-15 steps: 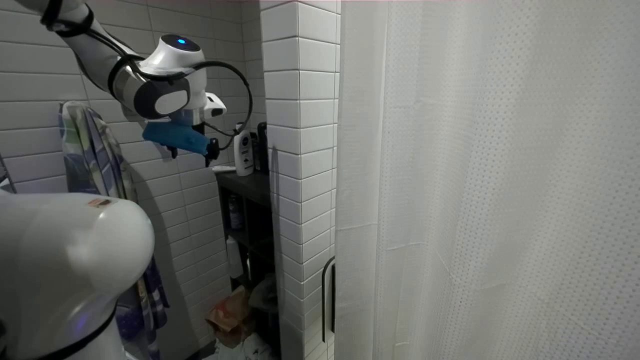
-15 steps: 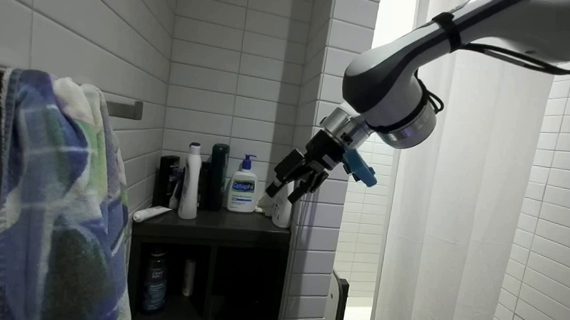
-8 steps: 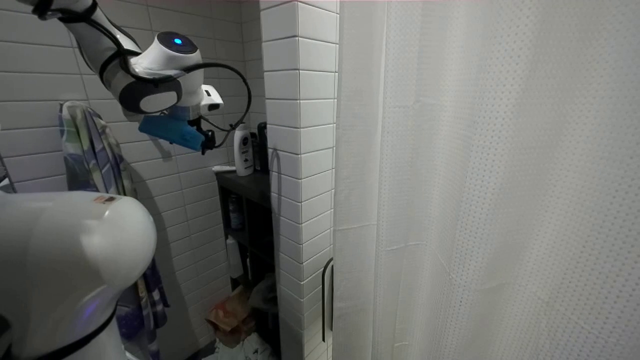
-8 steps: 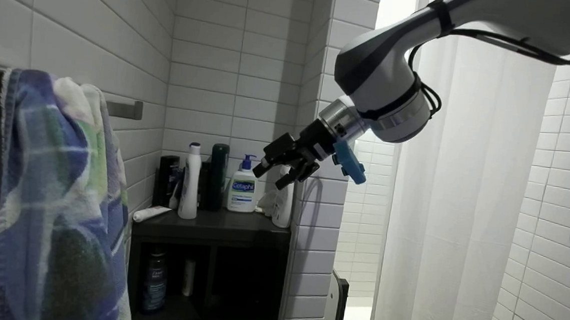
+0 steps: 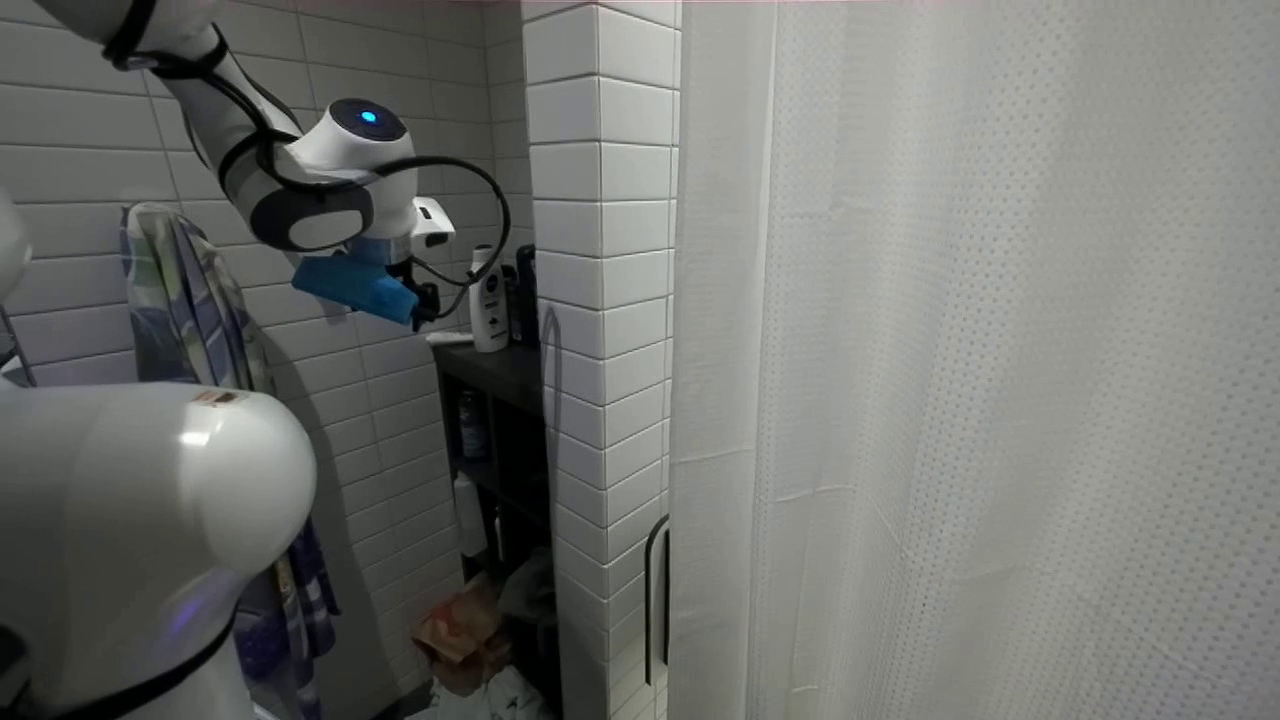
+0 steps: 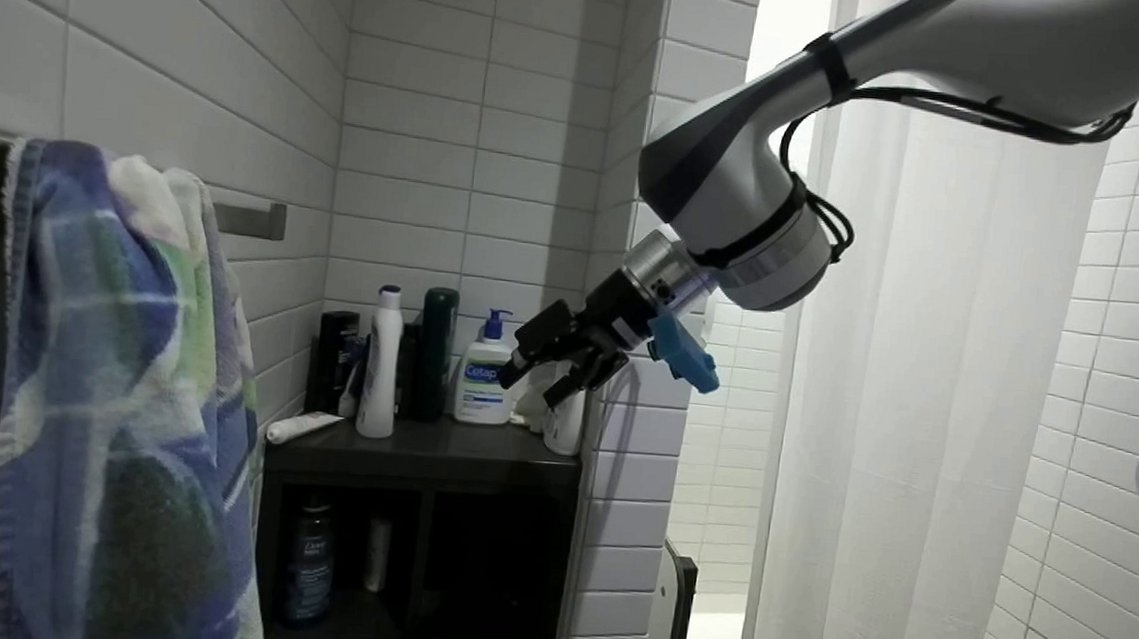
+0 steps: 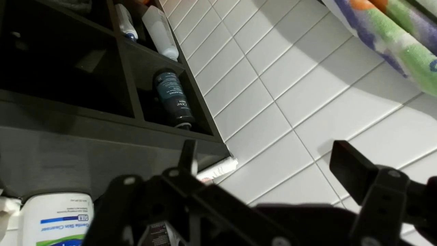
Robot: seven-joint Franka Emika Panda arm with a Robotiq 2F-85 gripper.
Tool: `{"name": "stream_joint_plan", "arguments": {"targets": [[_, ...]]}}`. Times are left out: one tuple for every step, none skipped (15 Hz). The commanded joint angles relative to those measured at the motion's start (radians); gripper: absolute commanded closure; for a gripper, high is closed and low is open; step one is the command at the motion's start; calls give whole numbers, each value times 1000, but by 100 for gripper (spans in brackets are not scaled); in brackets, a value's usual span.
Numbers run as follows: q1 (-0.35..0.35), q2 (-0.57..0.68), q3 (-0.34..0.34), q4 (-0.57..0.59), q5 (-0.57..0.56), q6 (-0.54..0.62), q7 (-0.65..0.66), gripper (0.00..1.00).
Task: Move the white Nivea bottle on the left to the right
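Note:
The white Nivea bottle [image 6: 380, 371], tall with a dark blue cap, stands upright at the left on the dark shelf top [image 6: 461, 440]. It also shows in an exterior view [image 5: 489, 310], where its dark round label is seen. I cannot make it out in the wrist view. My gripper [image 6: 530, 389] is open and empty, tilted down, above the right part of the shelf. It is apart from the Nivea bottle, to its right. In the wrist view the jaws [image 7: 264, 160] are wide apart with wall tiles and the end of a white tube showing between them.
A Cetaphil pump bottle [image 6: 485, 384] stands behind the fingertips. Another white bottle [image 6: 567, 430] at the right end is partly hidden by my gripper. A dark green bottle [image 6: 437, 350], a white tube [image 6: 301, 428], a towel [image 6: 124, 379] and a tiled pillar [image 6: 635, 464] are around.
My gripper has moved left over the shelf in an exterior view, rising first and then coming down again. The jaws stay open. The bottles have not moved.

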Motion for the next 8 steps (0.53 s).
{"name": "stream_joint_plan", "arguments": {"targets": [[1, -3, 2, 0, 0, 0, 0, 0], [1, -3, 3, 0, 0, 0, 0, 0], [1, -3, 3, 0, 0, 0, 0, 0], [1, -4, 3, 0, 0, 0, 0, 0], [1, -4, 3, 0, 0, 0, 0, 0], [12, -3, -5, 9, 33, 3, -22, 0], [22, 12, -2, 21, 52, 29, -40, 0], [31, 21, -3, 35, 66, 31, -58, 0]]}}
